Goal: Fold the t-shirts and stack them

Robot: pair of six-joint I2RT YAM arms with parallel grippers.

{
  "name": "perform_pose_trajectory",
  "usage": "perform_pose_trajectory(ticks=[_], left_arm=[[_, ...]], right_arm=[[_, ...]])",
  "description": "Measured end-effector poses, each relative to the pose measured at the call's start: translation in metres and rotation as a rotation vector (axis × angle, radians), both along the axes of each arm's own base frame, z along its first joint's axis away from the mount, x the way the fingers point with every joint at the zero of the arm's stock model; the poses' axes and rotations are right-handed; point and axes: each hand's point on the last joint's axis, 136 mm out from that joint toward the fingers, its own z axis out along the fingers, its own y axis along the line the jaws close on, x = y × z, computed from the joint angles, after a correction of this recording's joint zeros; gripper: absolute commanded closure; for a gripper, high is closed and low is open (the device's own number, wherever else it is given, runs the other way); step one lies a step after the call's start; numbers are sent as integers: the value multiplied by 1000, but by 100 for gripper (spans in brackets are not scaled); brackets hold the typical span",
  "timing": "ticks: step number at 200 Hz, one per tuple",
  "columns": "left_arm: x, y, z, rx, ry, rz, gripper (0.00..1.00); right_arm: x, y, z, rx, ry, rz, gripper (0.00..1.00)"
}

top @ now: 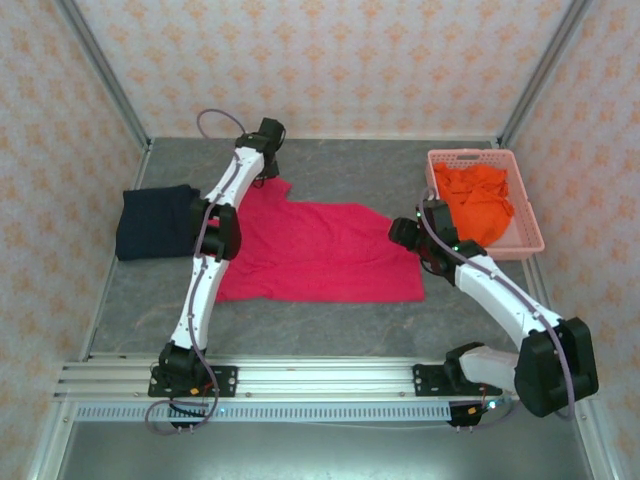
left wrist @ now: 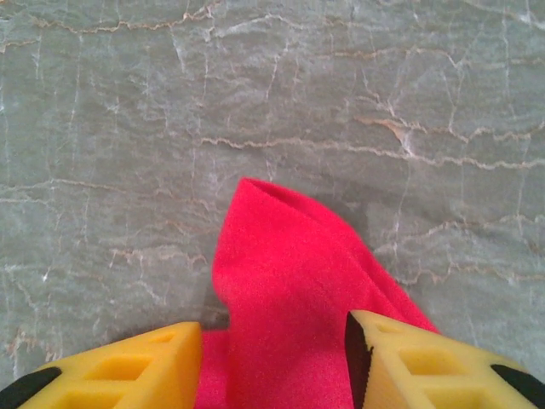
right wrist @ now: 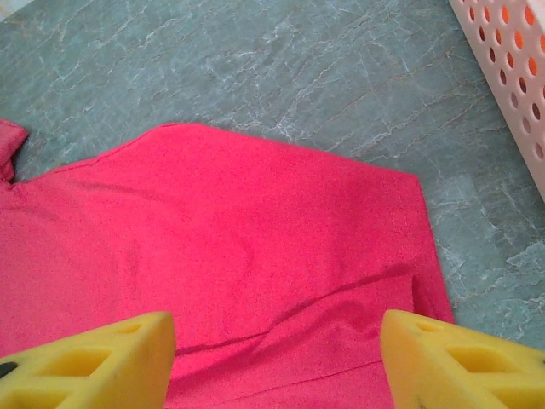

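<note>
The crimson-pink soft cloth short-sleeved t-shirt (top: 320, 255) is lying spread out flat in the middle of the grey-green marbled counter (top: 350, 170), between the two arms. The dark navy cloth t-shirt (top: 152, 222) is sitting as a folded square at the left, just beside the left arm's elbow. The bright orange cloth t-shirt (top: 480, 200) is lying crumpled inside the pale pink plastic lattice basket (right wrist: 511, 51) at the right.

The left gripper (left wrist: 272, 332) is hovering at the far left corner of the crimson shirt with its yellow fingers (left wrist: 128, 366) spread apart. A rounded tongue of cloth is poking out between them onto bare counter, and nothing is being pinched. The right gripper (right wrist: 277, 328) is hanging over the shirt's right side, likewise wide apart and holding nothing, with a shallow crease in the cloth running between its fingers.

The shirt is looking thin, light and limp, so it will probably sag and drape rather than keep any shape. A clean fold is likely calling for both ends to be lifted together. The best holds appear to be at the edges: the raised tongue under the left gripper, and the far right corner near the basket. The main risk is probably the fabric dragging and bunching across the counter. The crimson shirt is not yet folded, and the orange one is waiting in the basket.
</note>
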Motion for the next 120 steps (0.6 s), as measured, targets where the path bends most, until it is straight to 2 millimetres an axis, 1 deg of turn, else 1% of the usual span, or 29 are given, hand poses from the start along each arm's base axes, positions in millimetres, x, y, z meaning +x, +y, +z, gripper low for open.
perform_pose_trajectory(ticks=[22, 27, 41, 67, 100, 120], left_arm=[[1, 5, -4, -21, 4, 6, 57], [1, 6, -5, -24, 5, 7, 58], [3, 7, -9, -42, 6, 10, 69], [6, 8, -14, -69, 2, 5, 100], [8, 4, -13, -91, -2, -11, 100], [11, 0, -11, -106, -9, -33, 100]], right_arm=[[0, 0, 2, 3, -7, -2, 34], [0, 0, 2, 3, -6, -3, 34], [0, -1, 2, 2, -7, -6, 34], [0, -1, 2, 6, -6, -9, 34], [2, 0, 0, 15, -1, -13, 34], [6, 2, -14, 7, 36, -16, 34]])
